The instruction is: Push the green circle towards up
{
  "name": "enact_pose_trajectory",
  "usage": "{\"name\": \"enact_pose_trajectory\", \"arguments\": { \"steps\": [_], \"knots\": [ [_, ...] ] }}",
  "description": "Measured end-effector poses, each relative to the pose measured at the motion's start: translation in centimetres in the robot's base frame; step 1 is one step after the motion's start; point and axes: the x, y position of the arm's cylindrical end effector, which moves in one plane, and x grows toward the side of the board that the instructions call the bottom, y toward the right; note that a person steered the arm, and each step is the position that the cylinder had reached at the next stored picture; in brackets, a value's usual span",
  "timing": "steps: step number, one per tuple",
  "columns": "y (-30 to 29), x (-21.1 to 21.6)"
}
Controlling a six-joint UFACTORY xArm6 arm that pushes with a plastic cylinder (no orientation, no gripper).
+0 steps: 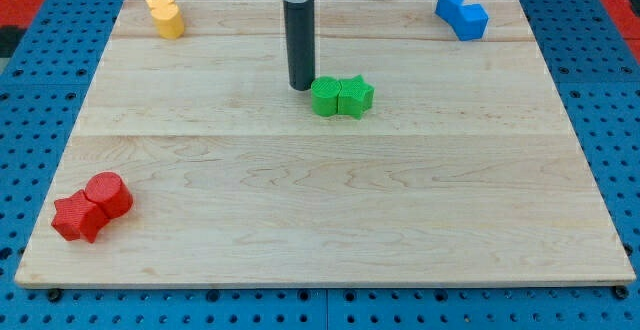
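**A:** Where is our green circle [325,98]?

**B:** We see it near the middle of the wooden board [320,220], a bit toward the view's top. The green star [355,96] sits touching it on the view's right side.

**A:** And my tip [301,87]?

**B:** We find it just beside the green circle, up and to the view's left of it. We cannot tell if it touches. We have no hand to open or close, only the dark rod [300,40] standing straight up.

**A:** What else do we see?

**B:** Far from the green circle, the yellow block [166,15] sits at the view's top left. The blue block [462,14] sits at the top right. The red circle [108,194] and the red star [78,217] touch each other at the bottom left.
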Motion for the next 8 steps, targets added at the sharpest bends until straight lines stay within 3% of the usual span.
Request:
{"name": "enact_pose_trajectory", "arguments": {
  "steps": [1,3,5,8],
  "knots": [
    [-2.3,1.7],
    [1.2,5.0],
    [5.5,0.4],
    [6.5,-2.4]
  ]
}}
